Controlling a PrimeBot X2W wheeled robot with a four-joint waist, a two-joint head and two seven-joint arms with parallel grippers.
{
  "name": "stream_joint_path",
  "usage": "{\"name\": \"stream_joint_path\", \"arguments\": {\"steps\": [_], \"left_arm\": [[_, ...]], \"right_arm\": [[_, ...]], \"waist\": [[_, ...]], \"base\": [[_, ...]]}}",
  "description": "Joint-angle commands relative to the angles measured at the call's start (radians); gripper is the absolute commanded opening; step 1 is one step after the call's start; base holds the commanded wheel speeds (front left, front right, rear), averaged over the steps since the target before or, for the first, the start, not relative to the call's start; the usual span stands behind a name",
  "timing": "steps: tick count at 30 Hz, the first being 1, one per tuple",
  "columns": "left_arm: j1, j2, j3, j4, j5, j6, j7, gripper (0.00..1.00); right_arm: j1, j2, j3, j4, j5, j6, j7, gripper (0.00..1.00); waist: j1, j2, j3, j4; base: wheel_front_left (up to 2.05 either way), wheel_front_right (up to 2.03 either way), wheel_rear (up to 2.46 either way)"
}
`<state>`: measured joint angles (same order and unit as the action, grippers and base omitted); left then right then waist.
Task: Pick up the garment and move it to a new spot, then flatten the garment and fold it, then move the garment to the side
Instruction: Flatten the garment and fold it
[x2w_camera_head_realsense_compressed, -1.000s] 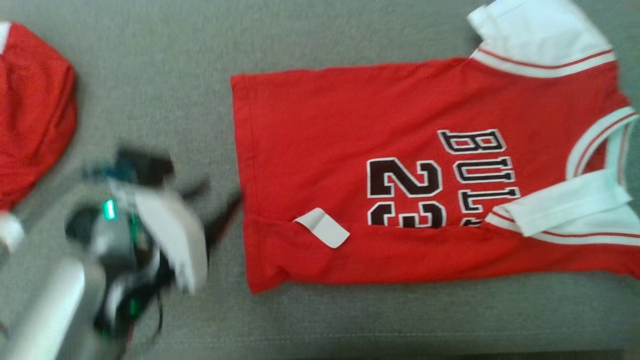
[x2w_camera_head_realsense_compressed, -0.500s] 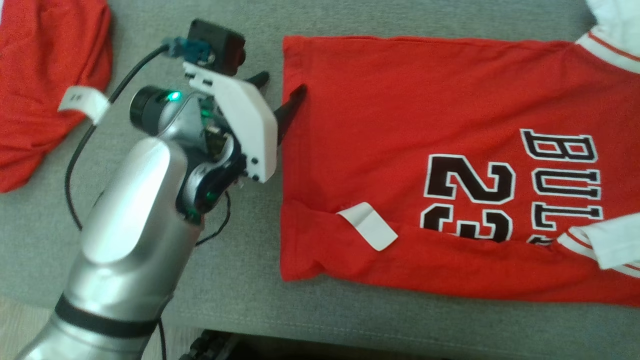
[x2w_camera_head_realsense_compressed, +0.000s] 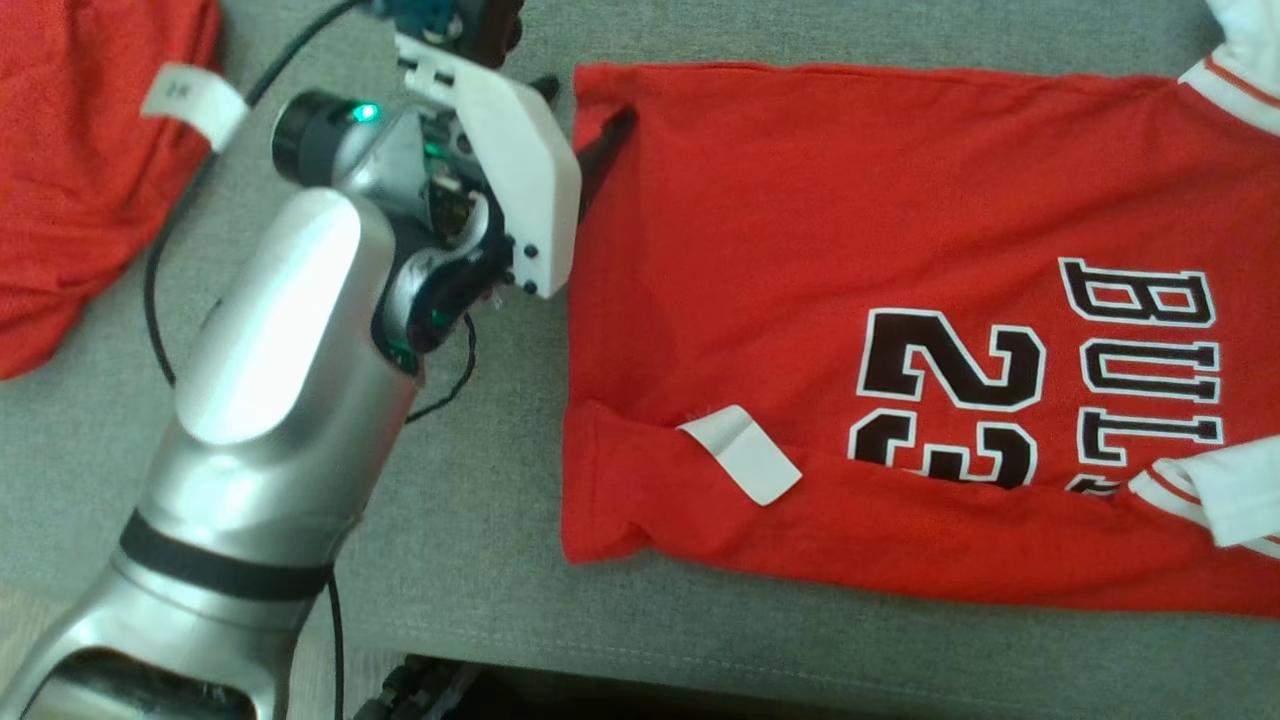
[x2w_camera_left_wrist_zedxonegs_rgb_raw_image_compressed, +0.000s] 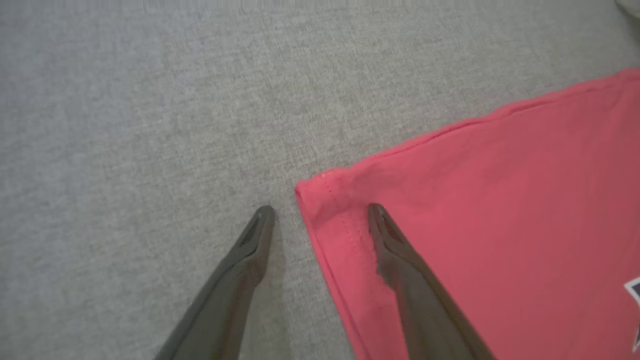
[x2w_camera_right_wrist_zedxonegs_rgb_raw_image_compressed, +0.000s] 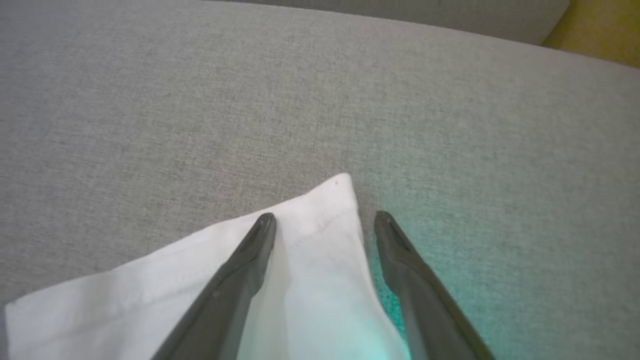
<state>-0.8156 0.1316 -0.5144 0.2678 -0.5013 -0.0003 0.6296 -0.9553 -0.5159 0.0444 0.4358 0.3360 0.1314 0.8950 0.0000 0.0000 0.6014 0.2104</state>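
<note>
The garment (x2w_camera_head_realsense_compressed: 800, 230) is a red jersey with white sleeves and black lettering, lying flat on a grey cushion (x2w_camera_head_realsense_compressed: 480, 500). Its near edge is folded over, with a white label (x2w_camera_head_realsense_compressed: 742, 455) showing. My left gripper (x2w_camera_head_realsense_compressed: 587, 102) is open at the far hem corner. In the left wrist view the left gripper (x2w_camera_left_wrist_zedxonegs_rgb_raw_image_compressed: 320, 209) straddles that corner, one finger over the red garment (x2w_camera_left_wrist_zedxonegs_rgb_raw_image_compressed: 500, 225) and one over the cushion. My right gripper (x2w_camera_right_wrist_zedxonegs_rgb_raw_image_compressed: 325, 216) is open around the corner of a white sleeve (x2w_camera_right_wrist_zedxonegs_rgb_raw_image_compressed: 150, 290), with nothing pinched.
A second red garment (x2w_camera_head_realsense_compressed: 70, 180) lies bunched at the upper left. The cushion's front edge (x2w_camera_head_realsense_compressed: 700, 650) runs along the bottom of the head view. A yellow patch (x2w_camera_right_wrist_zedxonegs_rgb_raw_image_compressed: 600, 30) shows beyond the cushion.
The head camera has shifted. My left arm has reached forward from beside the near hem to the far hem corner, its fingers staying open.
</note>
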Motion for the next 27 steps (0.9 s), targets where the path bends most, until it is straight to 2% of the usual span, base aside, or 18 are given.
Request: {"name": "stream_joint_path", "arguments": {"steps": [1,6,7,8,9,10,15,19,27], "left_arm": [[-0.016,0.026,0.013,0.0,0.011,-0.003,0.016,1.0],[-0.03,0.025,0.003,0.019,0.01,-0.013,0.017,1.0],[-0.032,0.023,0.0,0.021,0.006,-0.018,0.021,1.0],[-0.033,0.02,-0.003,0.022,0.002,-0.021,0.026,0.77],[-0.035,0.018,-0.005,0.02,-0.002,-0.025,0.028,0.27],[-0.036,0.016,-0.005,0.018,-0.005,-0.026,0.027,0.0],[-0.041,0.028,0.0,0.012,-0.003,-0.031,0.0,0.0],[-0.041,0.04,0.035,-0.006,-0.007,-0.01,-0.045,0.0],[0.012,0.077,0.077,-0.097,-0.025,0.015,-0.079,0.0]], "right_arm": [[-0.026,0.001,0.017,-0.031,0.009,-0.001,0.012,1.0],[-0.021,0.003,0.032,-0.022,0.023,-0.001,0.013,0.98],[-0.02,0.004,0.032,-0.02,0.025,-0.001,0.014,0.84],[-0.019,0.006,0.031,-0.018,0.027,-0.001,0.014,0.51],[-0.019,0.007,0.032,-0.018,0.029,-0.001,0.014,0.02],[-0.019,0.008,0.035,-0.021,0.033,-0.001,0.011,0.0],[-0.025,0.007,0.03,-0.03,0.044,-0.001,-0.078,0.0],[-0.049,0.003,0.013,-0.037,0.074,-0.001,-0.141,0.0],[-0.02,-0.063,0.032,-0.096,0.172,-0.001,-0.184,0.0]], "waist": [[0.0,0.0,0.003,-0.003],[0.0,0.0,-0.006,-0.008],[0.0,0.0,-0.007,-0.009],[0.0,0.0,-0.007,-0.009],[0.0,0.0,-0.006,-0.009],[0.0,0.0,-0.005,-0.009],[0.0,0.0,-0.024,-0.015],[0.0,0.0,-0.043,-0.032],[0.0,0.0,-0.085,-0.072]], "base": [[0.0,0.0,0.0],[0.0,0.0,0.0],[0.0,0.0,0.0],[0.0,0.0,0.0],[0.0,0.0,0.0],[0.0,0.0,0.0],[0.0,0.0,0.0],[0.0,0.0,0.0],[0.0,0.0,0.0]]}}
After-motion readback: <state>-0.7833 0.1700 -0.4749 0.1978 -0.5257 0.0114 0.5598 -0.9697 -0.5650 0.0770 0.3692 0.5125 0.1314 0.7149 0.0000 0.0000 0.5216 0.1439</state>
